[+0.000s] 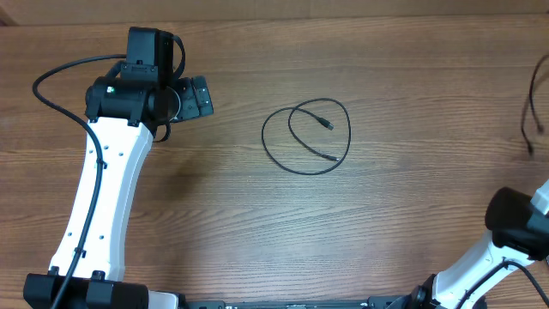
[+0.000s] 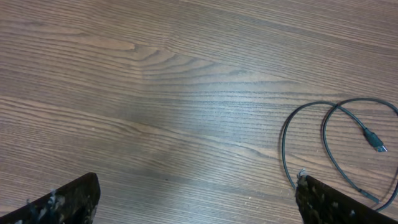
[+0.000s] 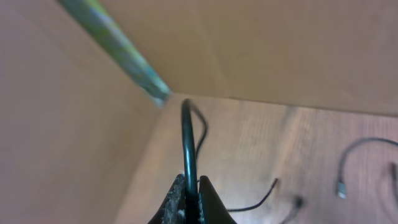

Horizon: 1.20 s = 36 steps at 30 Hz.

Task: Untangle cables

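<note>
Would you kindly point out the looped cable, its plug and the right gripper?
looped cable (image 2: pixel 283 148), left wrist view, its left arc.
plug (image 2: pixel 375 140), left wrist view, the plug body.
right gripper (image 3: pixel 191 198), right wrist view, between fingertips pinching a second cable (image 3: pixel 188 143).

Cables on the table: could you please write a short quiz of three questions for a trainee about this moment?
1. True or false: the left gripper is shut on the looped cable.
2. Choose one. What does the right gripper hold? A: nothing. B: a thin black cable. C: a white cloth.
3. Fill in the gap: the looped cable lies flat on the ___, and no gripper touches it.

Key
1. False: the left gripper is open and stands apart from the looped cable.
2. B.
3. table.
</note>
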### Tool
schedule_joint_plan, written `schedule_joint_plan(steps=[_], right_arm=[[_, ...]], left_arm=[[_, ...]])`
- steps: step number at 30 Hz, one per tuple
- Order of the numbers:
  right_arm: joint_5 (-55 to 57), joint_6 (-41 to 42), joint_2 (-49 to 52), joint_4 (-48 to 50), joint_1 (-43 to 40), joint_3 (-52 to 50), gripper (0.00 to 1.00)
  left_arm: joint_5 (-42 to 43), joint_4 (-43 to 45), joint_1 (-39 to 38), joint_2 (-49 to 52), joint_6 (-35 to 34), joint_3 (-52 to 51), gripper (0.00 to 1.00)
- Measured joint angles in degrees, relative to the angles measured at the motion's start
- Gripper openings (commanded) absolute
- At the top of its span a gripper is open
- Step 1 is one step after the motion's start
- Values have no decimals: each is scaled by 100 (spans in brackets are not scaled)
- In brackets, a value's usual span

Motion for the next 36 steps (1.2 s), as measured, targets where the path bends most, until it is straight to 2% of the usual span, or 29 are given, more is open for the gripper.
schedule_joint_plan(steps=[9, 10, 11, 12, 13, 14, 15, 22, 25, 30, 36], right_arm=[[-560, -2, 44, 627, -846, -2243, 4], [-695, 0, 50, 732, -960, -2455, 6], [-841, 2, 57, 835, -1073, -2638, 17], [-949, 2, 57, 892, -1161, -2776, 50], [-1051, 4, 61, 935, -1252, -2900, 78], [-1172, 20, 61, 973, -1357, -3016, 96], [-1228, 22, 61, 979, -1416, -3073, 100], [-1633, -125, 61, 813, -1532, -3143, 100], [-2337, -507, 61, 804, -1532, -3143, 100], [-4142, -1307, 61, 531, -1484, -3143, 100], [-4789, -2070, 61, 221, -894, -3143, 100]], left_arm=[[0, -2, 0, 0, 0, 2, 100], [0, 0, 0, 0, 0, 0, 100], [0, -2, 0, 0, 0, 2, 100], [0, 2, 0, 0, 0, 2, 100], [0, 0, 0, 0, 0, 0, 100], [0, 0, 0, 0, 0, 0, 100], [0, 0, 0, 0, 0, 0, 100], [0, 0, 0, 0, 0, 2, 100], [0, 0, 0, 0, 0, 0, 100], [0, 0, 0, 0, 0, 0, 100], [0, 0, 0, 0, 0, 0, 99]])
